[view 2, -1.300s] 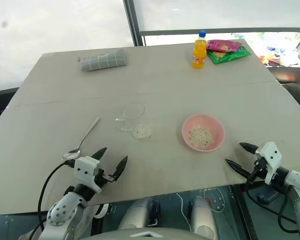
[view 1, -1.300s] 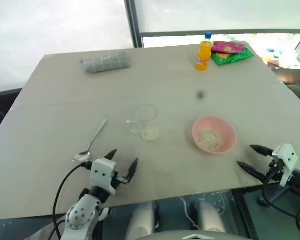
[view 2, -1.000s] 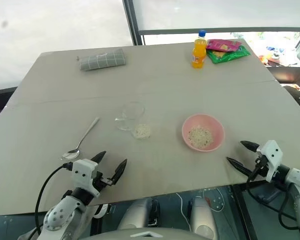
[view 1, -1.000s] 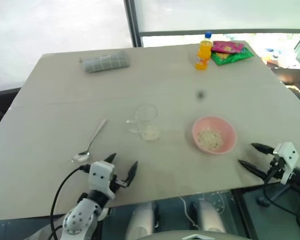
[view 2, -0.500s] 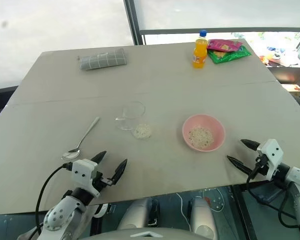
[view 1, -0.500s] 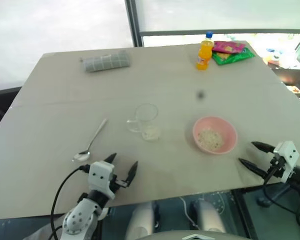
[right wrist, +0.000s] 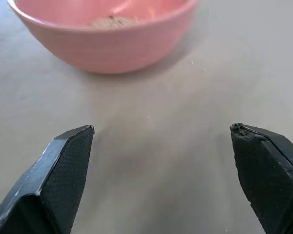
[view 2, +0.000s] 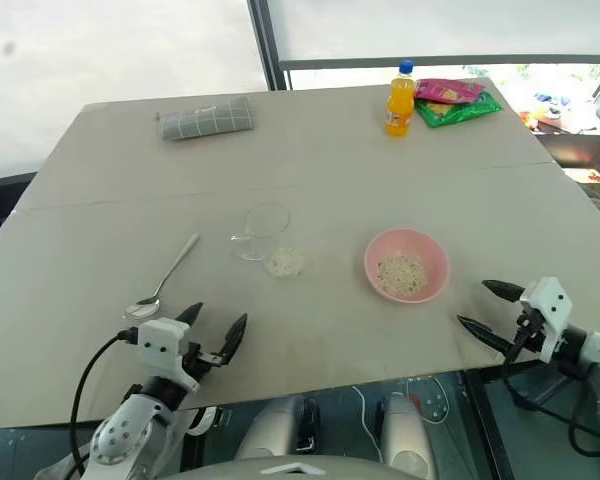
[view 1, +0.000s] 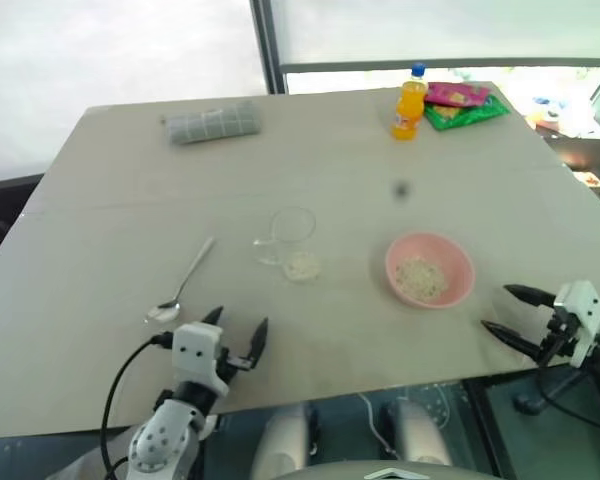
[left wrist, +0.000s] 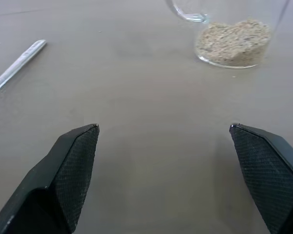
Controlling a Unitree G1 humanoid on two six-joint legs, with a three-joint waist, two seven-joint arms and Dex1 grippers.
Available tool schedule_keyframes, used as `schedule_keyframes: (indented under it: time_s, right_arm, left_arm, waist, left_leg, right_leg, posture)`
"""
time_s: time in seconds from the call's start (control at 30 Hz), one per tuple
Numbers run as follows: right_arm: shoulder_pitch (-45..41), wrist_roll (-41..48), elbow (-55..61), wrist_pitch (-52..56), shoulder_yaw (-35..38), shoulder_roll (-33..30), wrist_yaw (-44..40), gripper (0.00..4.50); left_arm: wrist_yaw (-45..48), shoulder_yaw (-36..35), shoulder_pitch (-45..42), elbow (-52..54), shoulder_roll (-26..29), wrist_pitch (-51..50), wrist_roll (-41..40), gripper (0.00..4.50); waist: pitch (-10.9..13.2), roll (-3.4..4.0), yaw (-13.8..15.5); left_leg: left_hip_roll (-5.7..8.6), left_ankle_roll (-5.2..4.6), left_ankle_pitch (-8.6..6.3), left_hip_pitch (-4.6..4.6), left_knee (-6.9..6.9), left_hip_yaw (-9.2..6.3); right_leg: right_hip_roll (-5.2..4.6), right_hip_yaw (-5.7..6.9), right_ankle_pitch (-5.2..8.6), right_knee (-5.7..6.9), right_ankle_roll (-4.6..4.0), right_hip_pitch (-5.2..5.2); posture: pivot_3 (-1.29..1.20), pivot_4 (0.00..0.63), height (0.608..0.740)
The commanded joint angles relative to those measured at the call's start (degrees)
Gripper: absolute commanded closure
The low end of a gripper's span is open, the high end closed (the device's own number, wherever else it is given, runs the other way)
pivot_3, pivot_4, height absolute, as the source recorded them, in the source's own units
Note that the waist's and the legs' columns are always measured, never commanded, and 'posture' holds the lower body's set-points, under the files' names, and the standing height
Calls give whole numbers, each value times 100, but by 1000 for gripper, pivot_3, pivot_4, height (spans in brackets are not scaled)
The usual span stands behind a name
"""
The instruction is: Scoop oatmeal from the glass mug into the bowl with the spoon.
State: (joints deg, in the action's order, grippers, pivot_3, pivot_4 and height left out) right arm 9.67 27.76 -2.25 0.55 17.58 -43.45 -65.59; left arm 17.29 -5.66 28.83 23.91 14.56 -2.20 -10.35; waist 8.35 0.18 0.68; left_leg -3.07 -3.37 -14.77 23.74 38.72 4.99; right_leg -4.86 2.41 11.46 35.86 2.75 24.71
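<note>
Your left gripper has edged outward; both grippers' fingers stay spread, empty; spoon untouched on desk.

It looked like a test room or lab rather than a home: one big bare beige table stood against frosted window panels with a dark frame post at twelve o'clock, and a black cable trailed off its near edge at seven.

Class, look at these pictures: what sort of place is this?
Probably a test room by a window: a plain tabletop holds staged items, a glass mug, a pink bowl, a spoon.
</note>
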Motion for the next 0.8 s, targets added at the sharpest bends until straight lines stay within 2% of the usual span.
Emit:
schedule_keyframes:
  time_s: [0.03,0.17,0.2,0.37,0.57,0.8]
  right_arm:
    - [156,667,818,454,345,-286,-409,0]
    - [217,1488,1906,1304,537,-645,-533,0]
    - [210,1638,2149,1449,523,-687,-511,0]
    - [-58,2093,3083,1973,284,-675,-172,0]
    - [-427,2181,3412,2197,59,-553,111,0]
    - [-609,2081,3375,2194,15,-455,234,0]
  left_arm:
    - [-165,-467,-129,120,121,-231,-74,67]
    - [-321,-883,-496,307,227,-611,-210,67]
    - [-364,-976,-607,332,264,-725,-239,67]
    - [-587,-1378,-1405,235,523,-1465,-338,67]
    - [-435,-1447,-1937,333,791,-1952,-466,67]
    - [-265,-1727,-2517,-151,1553,-2884,-514,67]
  waist:
    - [6,-10,3]
    - [21,-33,5]
    - [36,-60,11]
    - [57,-102,26]
    - [63,-115,20]
    - [71,-129,28]
  left_leg:
    - [0,0,0,1,0,-1]
    - [-4,6,-4,1,0,-3]
    - [-4,7,-4,1,0,-4]
    - [-4,2,-1,9,0,-8]
    - [-2,-1,1,10,1,-2]
    - [-1,0,2,8,1,-7]
  right_leg:
    - [0,1,0,0,0,0]
    - [-1,1,0,0,0,1]
    - [-1,1,0,0,0,0]
    - [-4,5,-1,-1,-1,-1]
    - [-5,3,-13,-2,-19,-4]
    - [0,8,-14,2,-23,-5]
  posture:
    - [0,150,740]
    - [0,150,740]
    - [0,150,740]
    - [0,150,740]
    - [0,150,740]
    - [0,150,740]
